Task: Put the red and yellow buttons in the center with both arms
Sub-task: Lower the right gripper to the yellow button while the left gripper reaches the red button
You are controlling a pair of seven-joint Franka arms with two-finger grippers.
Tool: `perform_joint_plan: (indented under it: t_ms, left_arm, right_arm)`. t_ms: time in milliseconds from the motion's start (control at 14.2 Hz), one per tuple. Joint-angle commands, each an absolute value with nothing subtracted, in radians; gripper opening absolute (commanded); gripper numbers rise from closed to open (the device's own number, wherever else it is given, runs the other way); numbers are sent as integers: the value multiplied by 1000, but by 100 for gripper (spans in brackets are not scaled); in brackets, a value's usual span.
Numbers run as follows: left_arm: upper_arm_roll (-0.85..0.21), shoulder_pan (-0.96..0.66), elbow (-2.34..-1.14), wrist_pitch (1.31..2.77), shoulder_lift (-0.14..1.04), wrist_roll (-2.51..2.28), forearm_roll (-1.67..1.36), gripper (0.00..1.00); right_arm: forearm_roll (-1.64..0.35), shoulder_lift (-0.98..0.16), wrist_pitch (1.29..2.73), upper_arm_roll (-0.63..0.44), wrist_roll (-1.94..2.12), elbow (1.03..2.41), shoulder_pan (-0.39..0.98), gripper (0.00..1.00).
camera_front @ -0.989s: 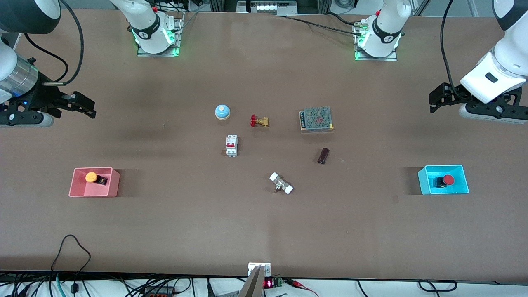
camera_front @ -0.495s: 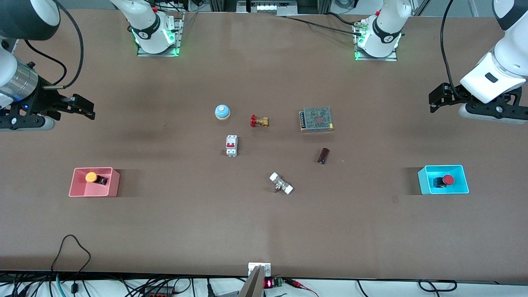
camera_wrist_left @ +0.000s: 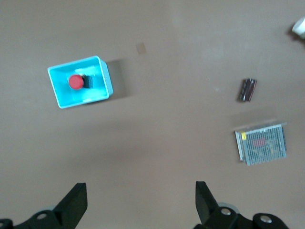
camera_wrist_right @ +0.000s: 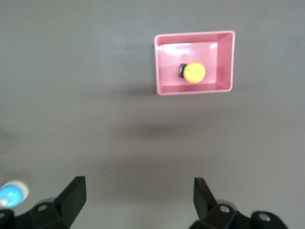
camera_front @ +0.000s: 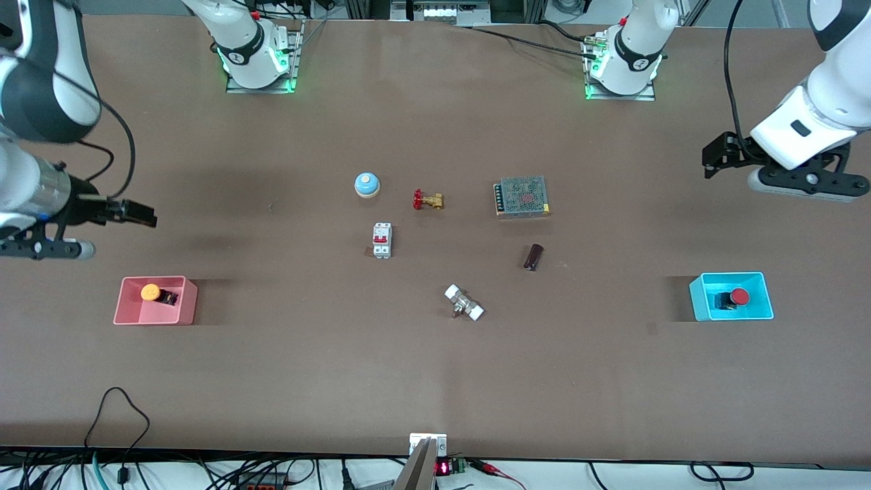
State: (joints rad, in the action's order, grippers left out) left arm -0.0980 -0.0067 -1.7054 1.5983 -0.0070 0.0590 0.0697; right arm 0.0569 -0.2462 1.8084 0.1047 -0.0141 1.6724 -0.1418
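The yellow button (camera_front: pixel 150 292) lies in a pink bin (camera_front: pixel 184 303) toward the right arm's end of the table. The red button (camera_front: pixel 740 297) lies in a cyan bin (camera_front: pixel 701 299) toward the left arm's end. My right gripper (camera_front: pixel 144 216) is open and empty, up over bare table beside the pink bin. Its wrist view shows the yellow button (camera_wrist_right: pixel 194 72) in the pink bin (camera_wrist_right: pixel 162 67), clear of the gripper (camera_wrist_right: pixel 139 200). My left gripper (camera_front: pixel 711 160) is open and empty over bare table. Its wrist view shows the red button (camera_wrist_left: pixel 75 82) in the cyan bin (camera_wrist_left: pixel 106 81), clear of the gripper (camera_wrist_left: pixel 141 205).
In the middle of the brown table (camera_front: pixel 435 381) lie a blue dome bell (camera_front: pixel 367 184), a brass valve (camera_front: pixel 427 199), a meshed metal box (camera_front: pixel 522 196), a white breaker (camera_front: pixel 382 240), a dark cylinder (camera_front: pixel 533 256) and a white-ended fitting (camera_front: pixel 464 303).
My right gripper has moved toward the pink bin and turned. My left gripper has shifted slightly. Both buttons stay in their bins.
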Motion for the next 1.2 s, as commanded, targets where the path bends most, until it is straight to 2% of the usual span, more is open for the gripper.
perform_joint_plan:
  t_ms: [0, 212, 495, 636, 777, 1130]
  left_arm:
    - [-100, -29, -1692, 1524, 61, 54, 55, 100]
    - [-80, 12, -1684, 1546, 150, 55, 78, 100]
    - [-75, 171, -1484, 1586, 377, 67, 120, 100]
    - [-74, 237, -1433, 1621, 481, 69, 130, 100]
    - [-86, 285, -1442, 1791, 534, 72, 132, 100]
    - [-86, 284, -1457, 2031, 653, 100, 143, 100]
  right_arm:
    - [89, -297, 1867, 114, 2, 1658, -173, 100]
    - [91, -356, 1951, 114, 26, 1651, -193, 100]
    - [110, -434, 2081, 114, 54, 1651, -210, 100]
    - [115, -463, 2138, 112, 57, 1654, -235, 100]
    - [144, -479, 2154, 112, 57, 1654, -236, 100]
    - [147, -528, 2244, 112, 71, 1660, -258, 100]
